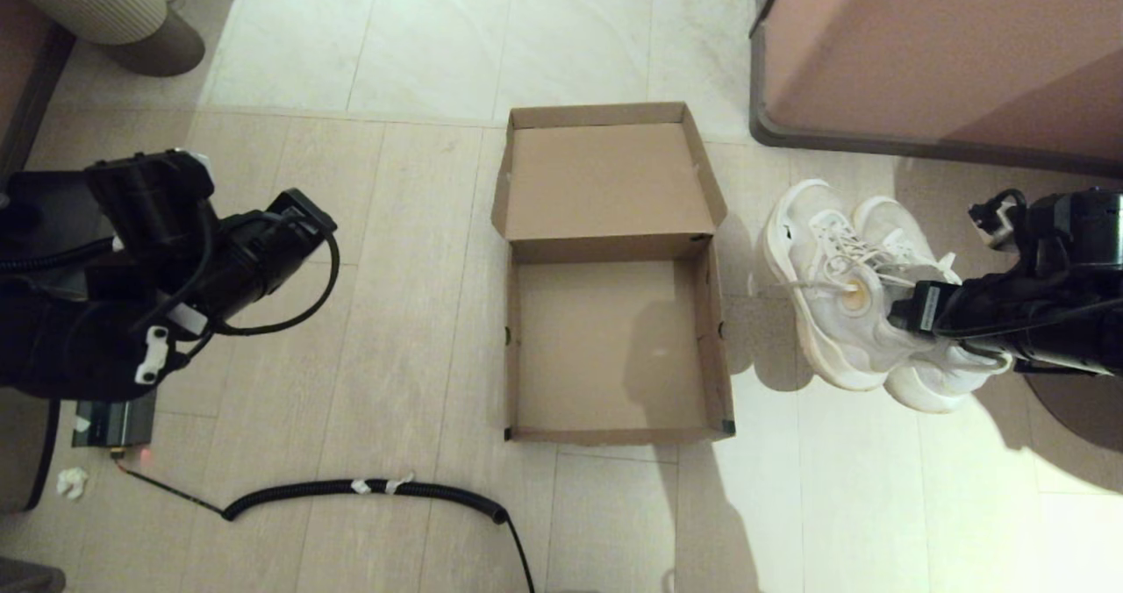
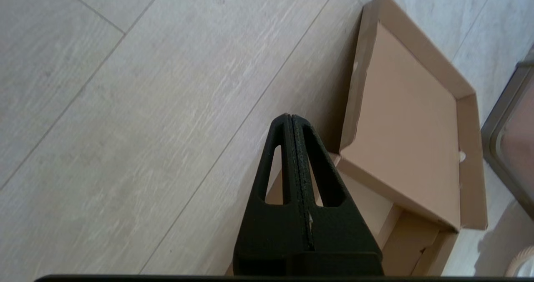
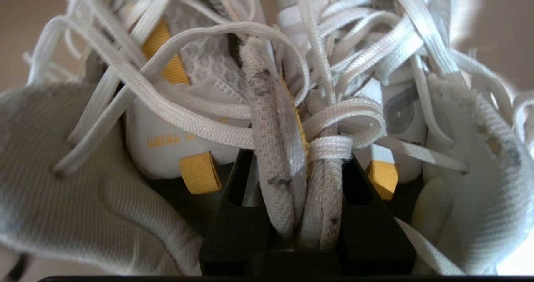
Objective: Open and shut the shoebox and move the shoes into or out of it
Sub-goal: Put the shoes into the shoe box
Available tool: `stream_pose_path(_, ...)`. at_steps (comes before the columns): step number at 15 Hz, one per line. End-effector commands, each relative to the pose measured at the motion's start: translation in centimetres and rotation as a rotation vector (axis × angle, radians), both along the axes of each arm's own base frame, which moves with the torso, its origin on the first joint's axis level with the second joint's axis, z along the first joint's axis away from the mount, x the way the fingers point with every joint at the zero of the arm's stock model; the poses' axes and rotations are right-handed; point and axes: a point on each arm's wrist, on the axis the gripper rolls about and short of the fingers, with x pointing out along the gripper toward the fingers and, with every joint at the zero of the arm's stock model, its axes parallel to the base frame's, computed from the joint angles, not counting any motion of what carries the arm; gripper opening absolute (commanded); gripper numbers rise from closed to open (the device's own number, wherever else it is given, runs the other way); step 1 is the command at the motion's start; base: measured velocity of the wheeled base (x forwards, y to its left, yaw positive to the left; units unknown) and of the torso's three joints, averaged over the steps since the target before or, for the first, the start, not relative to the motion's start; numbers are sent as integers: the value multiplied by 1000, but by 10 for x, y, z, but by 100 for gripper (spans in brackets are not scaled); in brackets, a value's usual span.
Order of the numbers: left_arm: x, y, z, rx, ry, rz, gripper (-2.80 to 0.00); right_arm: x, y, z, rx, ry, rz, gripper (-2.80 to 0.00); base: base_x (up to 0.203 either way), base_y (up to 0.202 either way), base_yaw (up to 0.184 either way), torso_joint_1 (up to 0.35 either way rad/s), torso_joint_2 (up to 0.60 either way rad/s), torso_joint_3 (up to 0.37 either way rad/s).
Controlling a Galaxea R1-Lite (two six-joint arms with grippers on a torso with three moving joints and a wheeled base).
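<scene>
The brown cardboard shoebox [image 1: 702, 347] lies open on the floor, its lid [image 1: 605, 181] folded back on the far side and its inside bare. The pair of white mesh shoes [image 1: 842, 312] hangs pressed together off the floor just right of the box. My right gripper [image 1: 904, 312] reaches in from the right and is shut on the two inner collars of the shoes [image 3: 292, 190], with laces tangled around the fingers [image 3: 233, 215]. My left gripper [image 2: 291, 117] is shut on nothing and hangs over the floor left of the box [image 2: 413, 148].
A black coiled cable [image 1: 368, 489] runs along the floor in front of the box. A pink-brown cabinet [image 1: 939, 49] stands at the back right. A ribbed round object [image 1: 105, 5] sits at the back left. Floor stretches between my left arm and the box.
</scene>
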Motion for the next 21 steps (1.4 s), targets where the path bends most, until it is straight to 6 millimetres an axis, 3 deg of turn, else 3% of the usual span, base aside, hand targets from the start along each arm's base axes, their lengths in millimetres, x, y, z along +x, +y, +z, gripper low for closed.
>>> stream_pose_path(1,-1,-2,-2,-1,4,-4,-280,-18,23,24,6,-72,79,-280,0,0,0,0,0,0)
stream_pose_path(6,0,-1,-8,38,24,49,-280,-42,97,32,-29,-80,248,-280,0,0,0,0,0,0)
stream_pose_path(10,0,-1,-10,56,30,49,-280,-46,145,14,-34,-23,338,-280,0,0,0,0,0,0)
stream_pose_path(16,2,-3,-9,83,25,43,-280,-8,189,-40,-17,40,243,-280,0,0,0,0,0,0)
stream_pose_path(21,4,-5,-11,81,31,36,-280,18,212,-62,16,57,216,-280,0,0,0,0,0,0)
